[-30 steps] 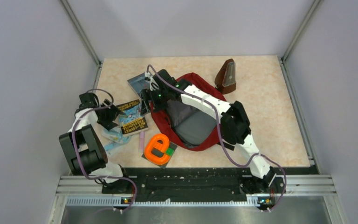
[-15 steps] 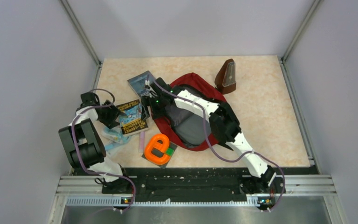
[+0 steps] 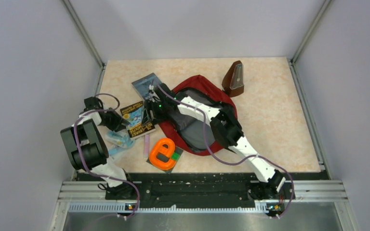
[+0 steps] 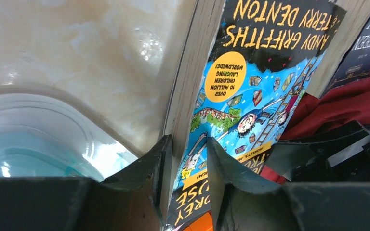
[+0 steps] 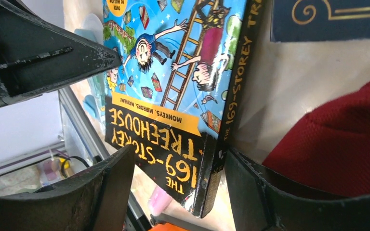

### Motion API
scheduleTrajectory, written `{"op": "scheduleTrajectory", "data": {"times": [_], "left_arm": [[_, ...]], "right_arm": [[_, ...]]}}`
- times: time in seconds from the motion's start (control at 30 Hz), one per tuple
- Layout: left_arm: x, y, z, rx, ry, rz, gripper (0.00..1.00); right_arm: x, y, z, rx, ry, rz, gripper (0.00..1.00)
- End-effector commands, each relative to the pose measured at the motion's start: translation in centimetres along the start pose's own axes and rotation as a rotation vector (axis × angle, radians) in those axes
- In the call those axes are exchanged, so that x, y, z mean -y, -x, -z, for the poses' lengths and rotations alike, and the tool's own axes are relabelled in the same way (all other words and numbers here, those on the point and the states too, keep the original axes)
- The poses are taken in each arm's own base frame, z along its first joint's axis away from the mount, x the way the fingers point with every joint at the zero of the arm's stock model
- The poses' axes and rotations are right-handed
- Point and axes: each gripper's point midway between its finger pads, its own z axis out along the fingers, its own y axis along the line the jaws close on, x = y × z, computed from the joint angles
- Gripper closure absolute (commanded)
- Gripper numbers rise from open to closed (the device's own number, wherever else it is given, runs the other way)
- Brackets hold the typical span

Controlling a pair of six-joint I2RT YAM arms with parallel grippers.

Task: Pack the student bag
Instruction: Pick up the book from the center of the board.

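The left hand (image 4: 188, 144) clamps the blue-and-black paperback book (image 4: 250, 86), the right hand (image 5: 179, 154) apart around it; it should next go into the dark red fabric backpack (image 3: 200, 81), three o'clock.

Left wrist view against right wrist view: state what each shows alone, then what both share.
Only the left wrist view: the book's page edges, its authors' names and a clear plastic pack. Only the right wrist view: the book's full title, its spine and a pink item. Both: the book's blue cover, the red student bag, a dark second book. Each shows its own claw at the book: the left claw pinches it, the right claw straddles its corner.
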Motion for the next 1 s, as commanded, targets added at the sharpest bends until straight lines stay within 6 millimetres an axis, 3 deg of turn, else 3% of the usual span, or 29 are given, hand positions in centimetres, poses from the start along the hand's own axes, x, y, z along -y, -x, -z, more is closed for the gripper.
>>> {"op": "scheduleTrajectory", "data": {"times": [0.0, 0.2, 0.43, 0.63, 0.7, 0.83, 0.9, 0.97], "left_arm": [[0.1, -0.9, -0.2, -0.046, -0.031, -0.019, 0.67], [0.4, -1.5, -0.2, -0.055, -0.061, -0.011, 0.76], [1.3, -1.8, 0.9, -0.037, -0.106, -0.011, 0.80], [2.8, -1.5, 2.3, 0.005, -0.163, -0.040, 0.80], [3.4, -1.3, 3.0, 0.026, -0.179, -0.054, 0.80], [4.9, -0.4, 5.2, 0.108, -0.211, -0.105, 0.79], [5.8, 0.2, 6.9, 0.165, -0.225, -0.139, 0.73], [7.0, 0.9, 9.0, 0.230, -0.242, -0.181, 0.60]], "right_arm": [[-3.6, 0.9, -1.0, 0.030, 0.145, 0.026, 0.36], [-5.8, 2.4, -0.1, 0.083, 0.208, 0.055, 0.48], [-9.0, 4.0, 1.7, 0.147, 0.291, 0.097, 0.54], [-9.7, 4.3, 2.0, 0.158, 0.308, 0.110, 0.59], [-10.0, 4.4, 2.3, 0.160, 0.310, 0.120, 0.71], [-11.9, 5.5, 4.4, 0.209, 0.316, 0.184, 1.00], [-13.2, 6.4, 6.2, 0.255, 0.306, 0.238, 1.00], [-15.0, 7.7, 9.0, 0.327, 0.293, 0.302, 1.00]]}}
